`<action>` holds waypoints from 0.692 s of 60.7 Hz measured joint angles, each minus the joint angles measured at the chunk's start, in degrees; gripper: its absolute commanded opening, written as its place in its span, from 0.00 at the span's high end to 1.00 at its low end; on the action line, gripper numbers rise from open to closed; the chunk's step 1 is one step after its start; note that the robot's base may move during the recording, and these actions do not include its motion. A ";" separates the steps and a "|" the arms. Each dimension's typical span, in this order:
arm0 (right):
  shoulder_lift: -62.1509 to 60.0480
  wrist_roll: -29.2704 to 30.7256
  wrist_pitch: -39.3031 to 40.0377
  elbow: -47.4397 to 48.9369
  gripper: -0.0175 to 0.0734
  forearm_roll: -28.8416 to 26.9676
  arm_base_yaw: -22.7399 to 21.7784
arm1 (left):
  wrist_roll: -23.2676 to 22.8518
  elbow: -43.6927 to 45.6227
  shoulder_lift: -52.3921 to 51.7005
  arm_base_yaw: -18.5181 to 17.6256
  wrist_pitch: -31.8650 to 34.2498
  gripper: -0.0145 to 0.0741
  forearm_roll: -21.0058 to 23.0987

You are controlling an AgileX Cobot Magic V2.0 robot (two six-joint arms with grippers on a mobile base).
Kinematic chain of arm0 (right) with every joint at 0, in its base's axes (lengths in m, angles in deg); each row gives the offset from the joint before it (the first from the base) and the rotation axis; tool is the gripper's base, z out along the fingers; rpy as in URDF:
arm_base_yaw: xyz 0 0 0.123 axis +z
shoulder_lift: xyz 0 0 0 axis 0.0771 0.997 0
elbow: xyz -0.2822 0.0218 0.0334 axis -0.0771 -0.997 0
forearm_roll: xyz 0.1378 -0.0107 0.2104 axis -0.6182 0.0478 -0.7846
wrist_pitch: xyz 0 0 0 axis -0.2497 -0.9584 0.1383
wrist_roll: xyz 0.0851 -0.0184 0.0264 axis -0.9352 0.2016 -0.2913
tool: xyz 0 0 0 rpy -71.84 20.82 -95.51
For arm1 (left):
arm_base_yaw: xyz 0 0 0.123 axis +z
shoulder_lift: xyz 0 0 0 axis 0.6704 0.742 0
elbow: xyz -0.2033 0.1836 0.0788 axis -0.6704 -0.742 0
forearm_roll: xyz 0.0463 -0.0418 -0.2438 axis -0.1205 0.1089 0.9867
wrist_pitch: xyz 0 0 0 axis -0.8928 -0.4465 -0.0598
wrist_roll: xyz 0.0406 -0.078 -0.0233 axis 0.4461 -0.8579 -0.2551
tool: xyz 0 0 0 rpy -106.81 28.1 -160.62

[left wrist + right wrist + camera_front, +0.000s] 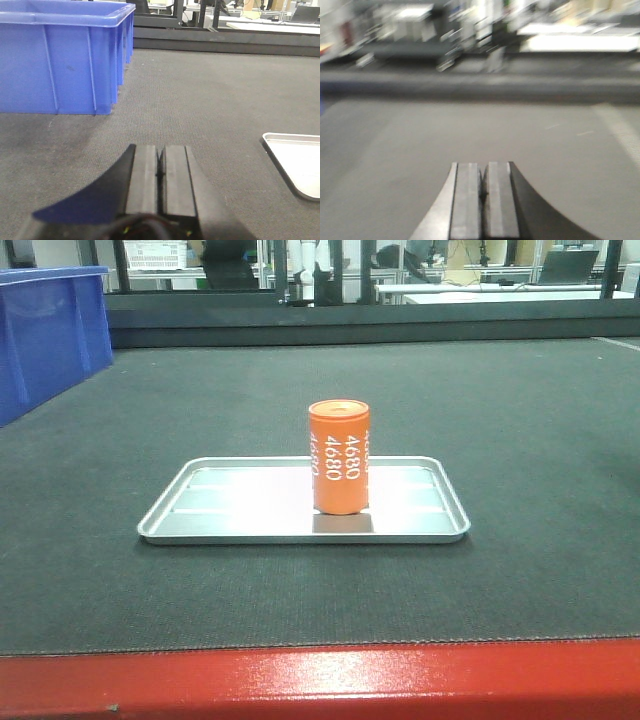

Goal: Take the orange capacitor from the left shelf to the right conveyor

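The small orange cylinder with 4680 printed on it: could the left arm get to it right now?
Probably yes. The orange 4680 cylinder stands upright on the shallow silver tray, nothing crowding it; the blue plastic bin sits aside. The left gripper, shut, would need opening first.

Behind, white workbenches [500, 285] under bright light (a black frame [350, 302] crossing), 1 white crate [155, 255].

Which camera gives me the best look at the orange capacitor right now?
The exterior front-facing view: the orange capacitor stands upright in the silver tray on the conveyor belt, fully visible, "4680" readable. The left wrist view shows only a tray corner, no capacitor. The blurred right wrist view shows only belt.
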 measured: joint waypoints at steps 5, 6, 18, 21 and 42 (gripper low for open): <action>-4.79 0.09 -4.04 0.00 0.75 0.00 -1.65 | 0.00 0.00 0.00 0.00 0.00 0.98 0.00; -6.01 0.09 -5.22 0.00 0.75 0.00 -1.81 | 0.00 0.00 0.00 0.00 0.00 0.98 0.00; -19.99 0.09 -11.16 -4.73 0.75 -0.11 -2.03 | 0.00 0.00 0.00 0.00 0.00 0.98 0.00; -24.66 0.09 -11.16 -7.44 0.75 -0.11 -2.03 | 0.00 0.00 0.00 0.00 0.00 0.98 0.00; -45.02 -5.29 -10.16 -24.32 0.75 -1.03 -2.16 | 0.00 0.00 0.00 0.00 0.04 0.98 0.00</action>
